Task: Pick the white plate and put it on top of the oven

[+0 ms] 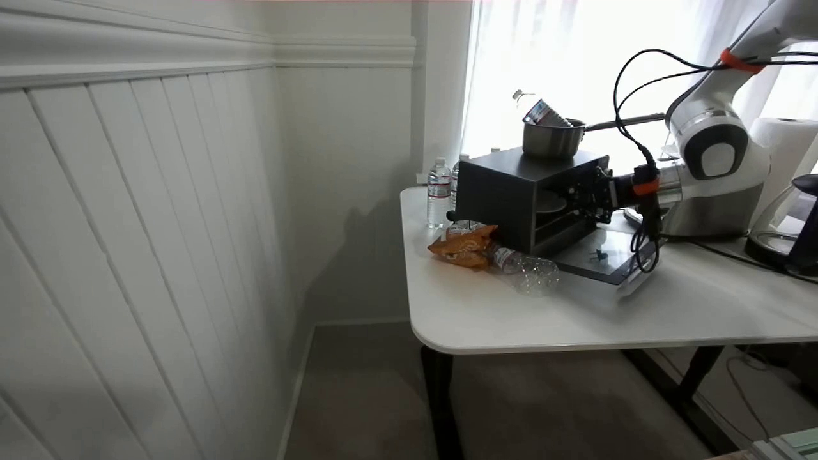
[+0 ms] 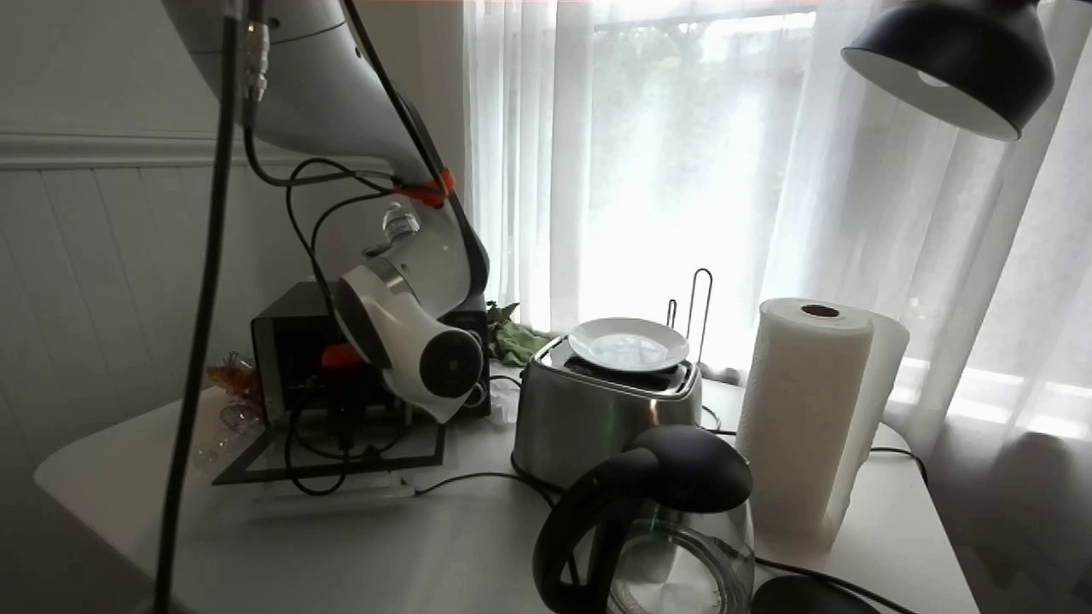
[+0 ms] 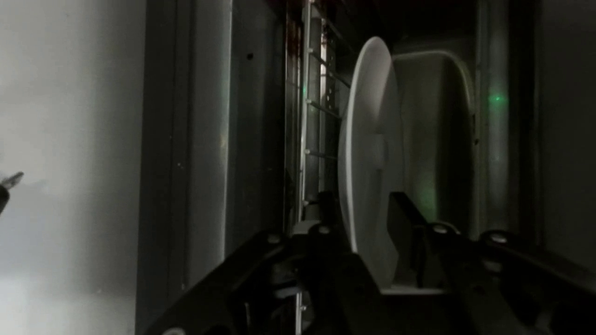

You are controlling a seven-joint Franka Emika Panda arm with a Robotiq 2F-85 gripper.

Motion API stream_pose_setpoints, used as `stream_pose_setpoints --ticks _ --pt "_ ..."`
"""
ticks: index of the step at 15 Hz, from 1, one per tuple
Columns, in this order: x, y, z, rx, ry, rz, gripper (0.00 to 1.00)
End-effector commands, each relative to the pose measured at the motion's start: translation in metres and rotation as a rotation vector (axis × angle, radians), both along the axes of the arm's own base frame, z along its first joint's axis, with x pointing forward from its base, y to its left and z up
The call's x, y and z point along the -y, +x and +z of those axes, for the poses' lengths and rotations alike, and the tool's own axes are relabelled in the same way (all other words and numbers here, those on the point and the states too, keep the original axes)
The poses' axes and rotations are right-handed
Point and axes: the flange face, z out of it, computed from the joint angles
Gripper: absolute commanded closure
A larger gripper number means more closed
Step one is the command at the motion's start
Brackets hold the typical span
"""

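The black oven (image 1: 495,198) stands on the table with its glass door (image 1: 597,252) folded down. A white plate (image 1: 549,202) lies inside it on the wire rack; it also shows in the wrist view (image 3: 372,121), where the scene appears turned sideways. My gripper (image 1: 585,191) reaches into the oven's front opening. In the wrist view the gripper (image 3: 362,200) is open, with a finger on each side of the plate's near edge and a visible gap at the right finger. In an exterior view the arm hides the gripper, and another white plate (image 2: 629,344) lies on the silver toaster.
A silver long-handled pot (image 1: 551,139) holding a bottle (image 1: 543,112) stands on the oven's top. An orange bag (image 1: 464,248) and bottles (image 1: 527,271) lie beside the oven. The silver toaster (image 2: 589,435), kettle (image 2: 665,529) and paper towel roll (image 2: 806,426) stand on the other side.
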Motion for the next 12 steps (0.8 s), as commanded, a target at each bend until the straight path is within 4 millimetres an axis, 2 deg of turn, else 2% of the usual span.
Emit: stream_pose_setpoints --ticks 1,3,7,8,9,12 --pt "-0.0086 0.0117 -0.0041 0.027 -0.021 -0.026 0.69" --pt "-0.0115 0.0158 -0.0051 0.035 -0.025 -0.029 0.74" --pt "-0.016 0.02 -0.0092 0.032 -0.035 -0.023 0.74" --pt "-0.0166 0.0208 -0.009 0.032 -0.035 -0.021 0.77" --pt "-0.0168 0.0209 -0.0089 0.032 -0.037 -0.019 0.88" --pt "-0.0159 0.0198 -0.005 0.035 -0.043 -0.017 1.0"
